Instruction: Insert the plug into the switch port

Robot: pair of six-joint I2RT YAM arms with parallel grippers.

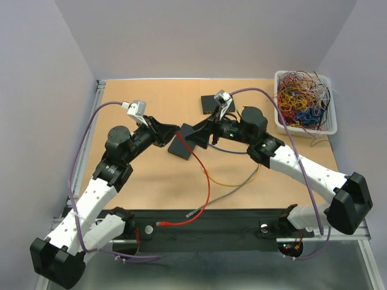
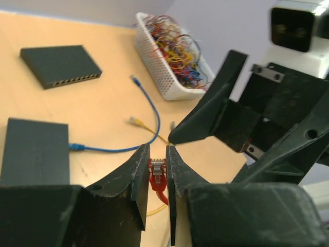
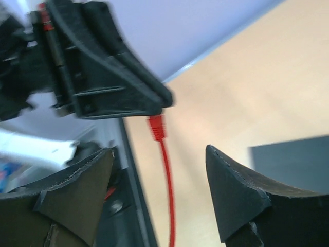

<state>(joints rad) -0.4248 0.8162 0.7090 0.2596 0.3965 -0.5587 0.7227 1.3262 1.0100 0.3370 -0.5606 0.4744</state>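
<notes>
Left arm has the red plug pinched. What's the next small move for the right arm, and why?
Probably ease the right gripper forward until its open jaws straddle the red plug. The left gripper pinches that plug with its end sticking out, and the right jaws face it but stand short of it.

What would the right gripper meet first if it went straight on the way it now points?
Most likely the red plug pinched by the left gripper, straight ahead of the open right gripper; depth is unclear.
</notes>
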